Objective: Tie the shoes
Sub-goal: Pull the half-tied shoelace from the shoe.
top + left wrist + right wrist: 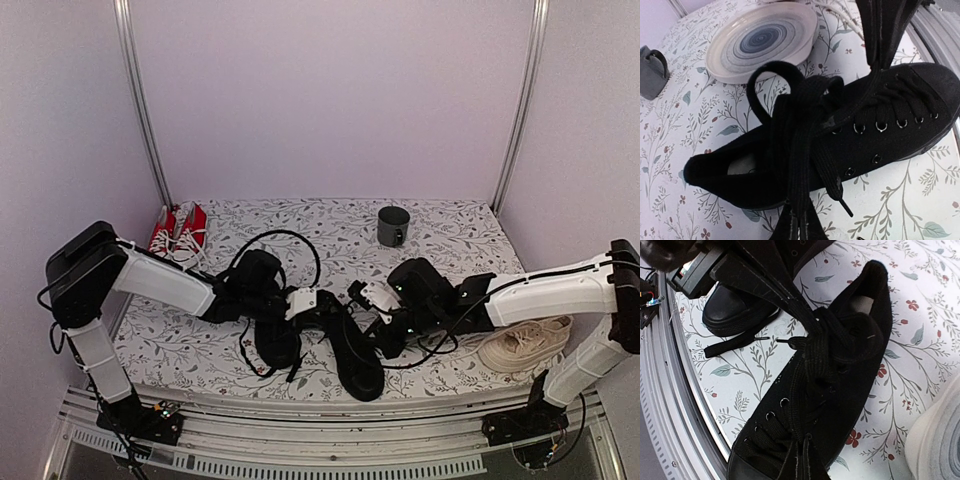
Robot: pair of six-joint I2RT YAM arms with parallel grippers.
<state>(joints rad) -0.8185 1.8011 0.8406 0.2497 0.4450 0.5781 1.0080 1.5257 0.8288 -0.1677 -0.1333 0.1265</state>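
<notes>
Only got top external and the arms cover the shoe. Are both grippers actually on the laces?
Observer: Left wrist view: left gripper is shut on a lace of the shoe.
Operator: Right one?
Observer: Right wrist view: right gripper is shut on a lace too, above the toe-side eyelets.
Operator: Any loop?
Observer: One loop stands up by the shoe's opening, on the side toward the plate.

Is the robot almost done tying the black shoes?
Not yet. Done: nothing looks tied; no finished bow shows. In hand: the left gripper and right gripper are each shut on a lace of the near black shoe, with a loop standing up. Left: finishing that knot, then the other black shoe, whose laces lie loose.
</notes>
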